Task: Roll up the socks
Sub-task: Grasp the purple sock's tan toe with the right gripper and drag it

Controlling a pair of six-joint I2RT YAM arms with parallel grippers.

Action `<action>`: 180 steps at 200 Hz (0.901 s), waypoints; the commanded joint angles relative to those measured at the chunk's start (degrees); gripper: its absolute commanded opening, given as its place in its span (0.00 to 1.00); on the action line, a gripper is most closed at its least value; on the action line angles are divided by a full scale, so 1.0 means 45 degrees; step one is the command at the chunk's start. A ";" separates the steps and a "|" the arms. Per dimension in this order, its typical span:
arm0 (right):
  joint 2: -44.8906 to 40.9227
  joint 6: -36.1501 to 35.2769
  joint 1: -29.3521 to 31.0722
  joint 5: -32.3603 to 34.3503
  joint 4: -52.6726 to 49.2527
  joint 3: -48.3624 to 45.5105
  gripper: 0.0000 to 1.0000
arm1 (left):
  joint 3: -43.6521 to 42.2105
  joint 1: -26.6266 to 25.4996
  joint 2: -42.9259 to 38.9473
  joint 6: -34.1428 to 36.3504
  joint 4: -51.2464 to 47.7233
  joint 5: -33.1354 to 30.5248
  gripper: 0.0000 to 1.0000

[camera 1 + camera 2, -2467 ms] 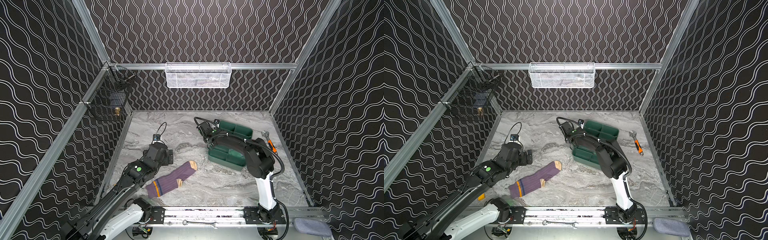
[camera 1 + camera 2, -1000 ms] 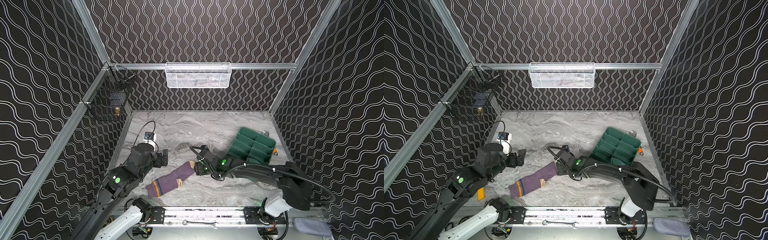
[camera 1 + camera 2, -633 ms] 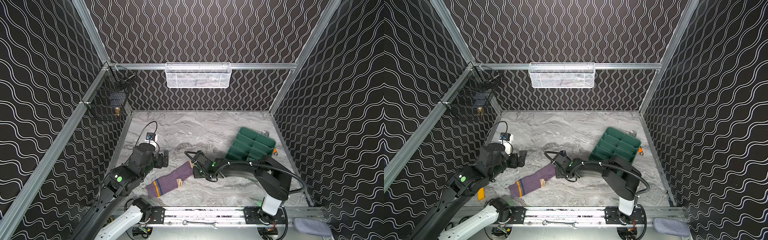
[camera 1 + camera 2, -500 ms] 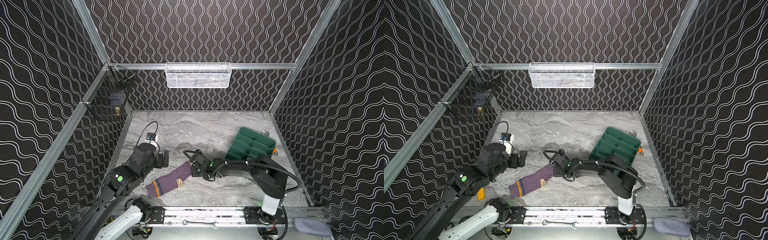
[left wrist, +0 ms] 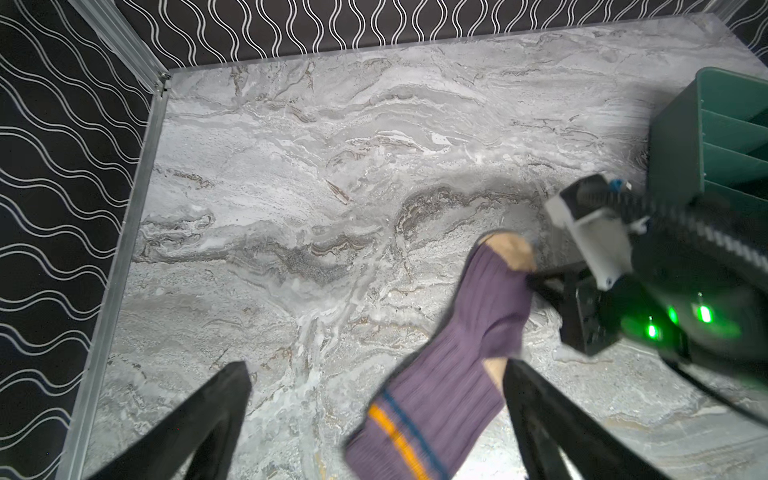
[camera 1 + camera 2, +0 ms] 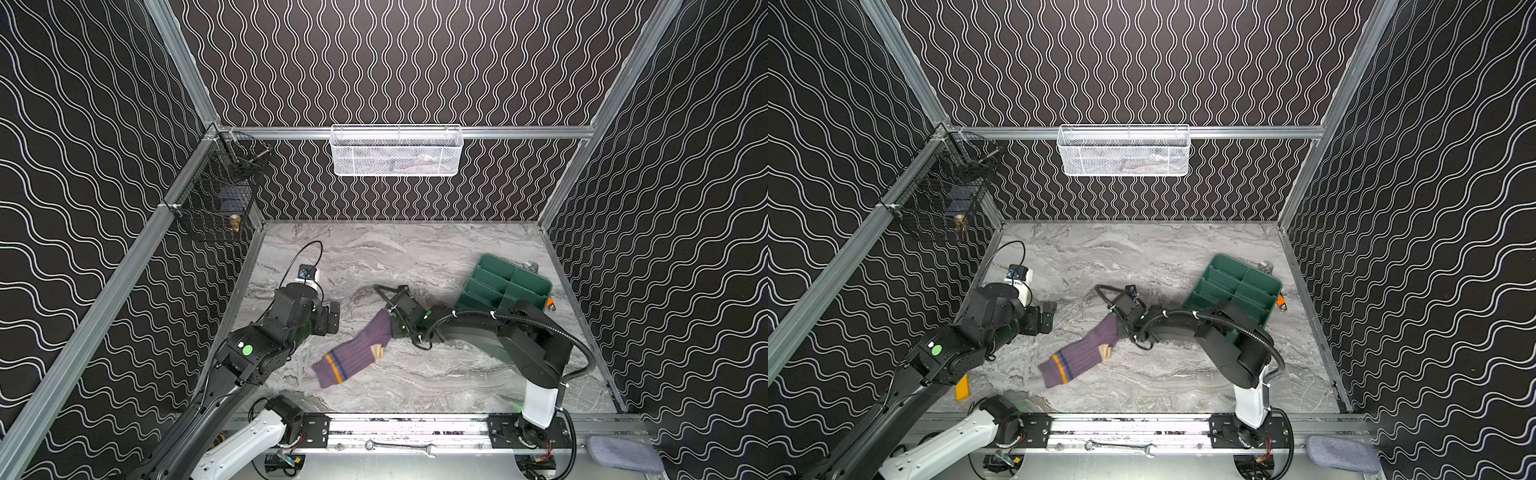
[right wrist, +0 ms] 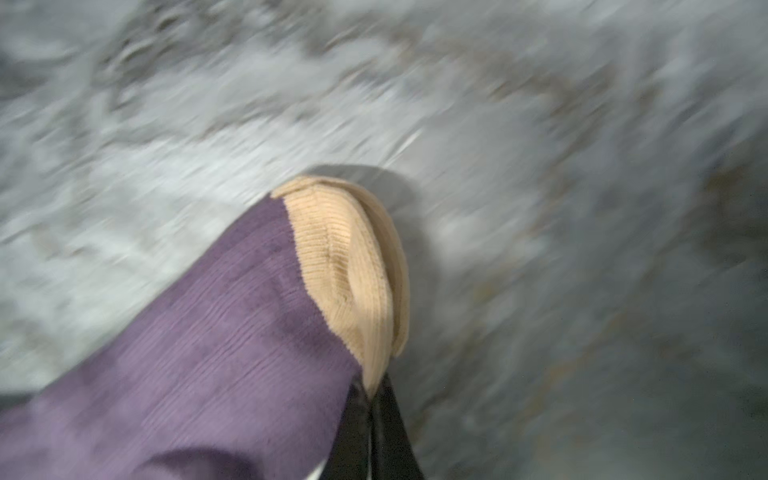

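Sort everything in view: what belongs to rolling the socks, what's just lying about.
Job: purple sock; right end effector, shut on it; left end effector, open.
Lying about: green tray; wrench; grey cloth pad; white wire basket.

Tabletop [image 7: 582, 199] blurred in right wrist view; purple sock [image 7: 187, 353] cropped.

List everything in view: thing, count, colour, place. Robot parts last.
purple sock: one, purple with peach toe and heel, orange-navy stripes, table middle.
divided tray: one, dark green, table far right.
mesh basket: one, white, back rail.
wire basket: one, black, left wall.
spanner: one, silver, front rail.
cloth pad: one, grey, front right corner.
left end effector: one, black, open, left of sock.
right end effector: one, black, shut on purple sock's toe.
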 commanded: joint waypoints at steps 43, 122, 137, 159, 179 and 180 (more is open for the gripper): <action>0.2531 -0.5004 -0.2851 0.1812 -0.2442 0.3122 0.41 | -0.0130 0.0017 0.0449 0.0044 0.0082 -0.0185 0.99; -0.3631 -0.8230 0.0340 0.0457 0.0930 -0.0179 0.67 | 0.0103 0.0038 0.1236 0.0018 0.0077 -0.1113 0.99; -0.3626 -0.8362 0.1372 -0.0150 0.1105 -0.0469 0.66 | 0.0327 0.0044 0.1044 -0.0278 0.0033 -0.1721 0.99; -0.2962 -0.8079 0.2374 -0.1612 0.2145 -0.0796 0.65 | 0.0469 0.0049 0.0252 -0.0595 0.0139 -0.2274 0.99; -0.1944 -0.7768 0.2931 -0.2665 0.3124 -0.0626 0.64 | 0.0514 0.0048 -0.0528 -0.0711 0.0038 -0.2400 0.99; -0.1893 -0.7741 0.2949 -0.2731 0.3157 -0.0619 0.64 | 0.0514 0.0050 -0.0551 -0.0728 0.0009 -0.2414 0.99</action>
